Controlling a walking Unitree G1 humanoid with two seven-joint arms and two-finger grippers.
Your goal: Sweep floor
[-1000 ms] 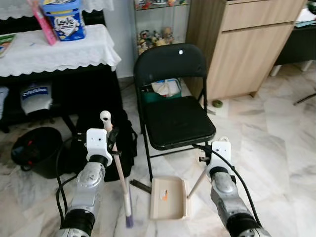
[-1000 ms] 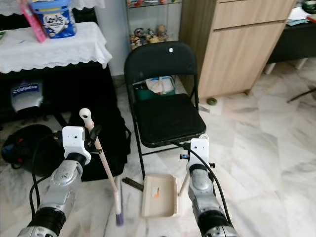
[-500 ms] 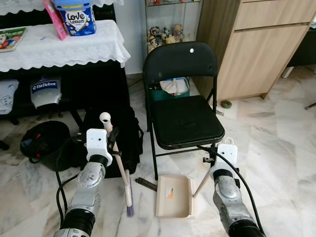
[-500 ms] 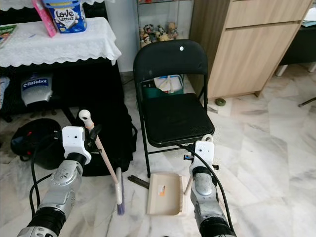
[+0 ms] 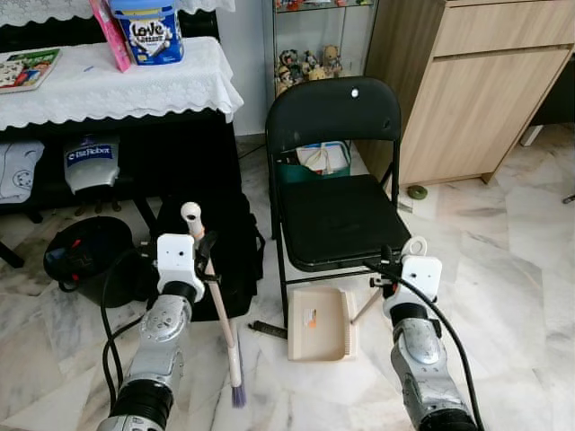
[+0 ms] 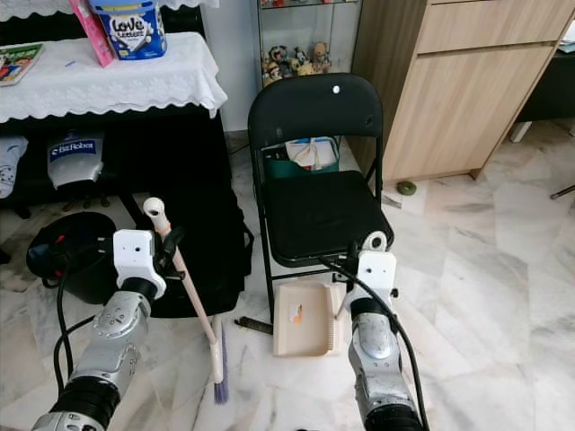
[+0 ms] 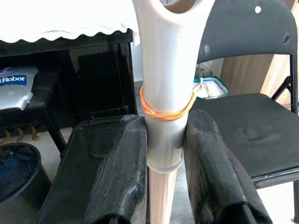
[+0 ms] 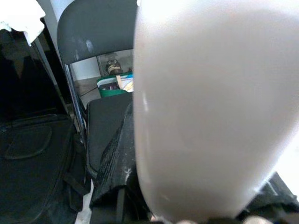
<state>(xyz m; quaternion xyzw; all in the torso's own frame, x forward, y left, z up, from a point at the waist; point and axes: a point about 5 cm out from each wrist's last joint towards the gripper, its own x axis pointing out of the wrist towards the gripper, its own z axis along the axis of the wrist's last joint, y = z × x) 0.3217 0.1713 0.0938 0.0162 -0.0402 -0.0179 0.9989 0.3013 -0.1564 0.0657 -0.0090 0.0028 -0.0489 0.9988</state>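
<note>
— Cream broom handle [image 7: 163, 116]: why is the left claw [image 7: 164, 186] clamping it so high?
— For reach; bristles are trailing below. The right claw [image 5: 388, 266] is gripping the dustpan's [image 5: 321, 321] handle, pan lying just ahead under the chair [image 5: 337, 215].

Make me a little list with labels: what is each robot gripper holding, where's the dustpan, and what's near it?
left gripper: shut on the broom handle, bristles down on the floor
right gripper: shut on the dustpan handle
dustpan: flat on the marble floor, at the front legs of the chair
in the dustpan: a small orange bit
chair: black, folding, empty seat
left of chair: black bag, black bucket
</note>
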